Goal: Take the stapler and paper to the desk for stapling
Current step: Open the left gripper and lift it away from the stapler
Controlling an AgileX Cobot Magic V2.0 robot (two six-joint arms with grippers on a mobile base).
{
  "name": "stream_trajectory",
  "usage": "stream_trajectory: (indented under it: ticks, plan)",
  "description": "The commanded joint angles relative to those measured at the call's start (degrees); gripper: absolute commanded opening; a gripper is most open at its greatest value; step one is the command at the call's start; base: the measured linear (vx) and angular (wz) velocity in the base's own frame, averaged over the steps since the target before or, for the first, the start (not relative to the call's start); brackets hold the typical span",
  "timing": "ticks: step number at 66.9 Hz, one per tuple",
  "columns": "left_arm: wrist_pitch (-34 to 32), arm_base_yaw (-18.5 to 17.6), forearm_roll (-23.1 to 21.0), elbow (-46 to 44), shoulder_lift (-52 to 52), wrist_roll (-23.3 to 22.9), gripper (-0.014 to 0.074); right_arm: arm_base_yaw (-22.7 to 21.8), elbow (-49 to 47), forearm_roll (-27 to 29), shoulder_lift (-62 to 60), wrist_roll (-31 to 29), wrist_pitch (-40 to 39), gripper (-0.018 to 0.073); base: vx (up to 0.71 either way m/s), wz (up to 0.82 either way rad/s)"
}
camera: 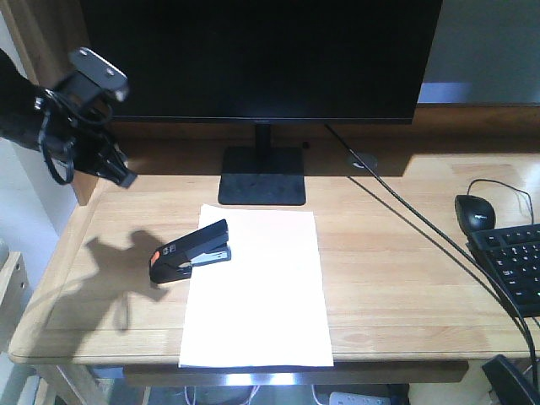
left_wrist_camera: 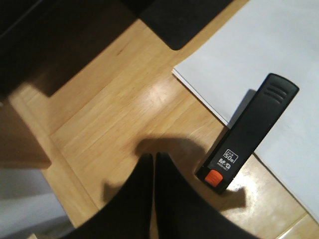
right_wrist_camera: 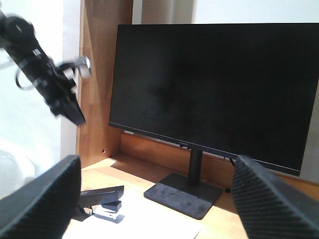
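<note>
The black stapler (camera: 190,251) with its orange-red end cap lies on the left edge of the white paper (camera: 257,295), on the light-wood desk (camera: 396,270). My left gripper (camera: 125,177) hangs above the desk's back left corner, up and left of the stapler. In the left wrist view its fingers (left_wrist_camera: 144,199) are pressed together, shut on nothing, with the stapler (left_wrist_camera: 249,129) and paper (left_wrist_camera: 269,45) to their right. My right gripper (right_wrist_camera: 157,172) stands open and empty, in front of the desk. Beyond its left finger sit the stapler (right_wrist_camera: 102,196) and paper (right_wrist_camera: 149,219).
A black monitor (camera: 261,59) on a square base (camera: 261,175) stands behind the paper. A cable (camera: 405,211) runs diagonally to the front right. A black mouse (camera: 475,208) and keyboard (camera: 515,261) sit at the right. A wooden side panel (right_wrist_camera: 102,74) rises at the left.
</note>
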Motion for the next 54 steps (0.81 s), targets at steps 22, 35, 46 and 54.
stream_trajectory:
  ticks: [22, 35, 46, 54]
  plan:
    - [-8.8, 0.0, 15.4, 0.0, -13.1, -37.7, -0.0006, -0.2, -1.5, -2.1, -0.3, -0.3, 1.2, 0.0584, 0.0, 0.0]
    - [-20.7, -0.2, 15.3, 11.2, -23.9, -38.6, -0.0006, -0.2, -1.5, -2.1, -0.3, -0.3, 1.2, 0.0584, 0.0, 0.0]
    - [-28.1, -0.2, 15.3, 23.8, -35.5, -38.7, -0.0006, -0.2, -1.5, -2.1, -0.3, -0.3, 1.2, 0.0584, 0.0, 0.0]
    - [-30.4, -0.2, 15.3, 32.6, -44.4, -38.7, -0.0006, -0.2, -1.5, -2.1, -0.3, -0.3, 1.2, 0.0584, 0.0, 0.0]
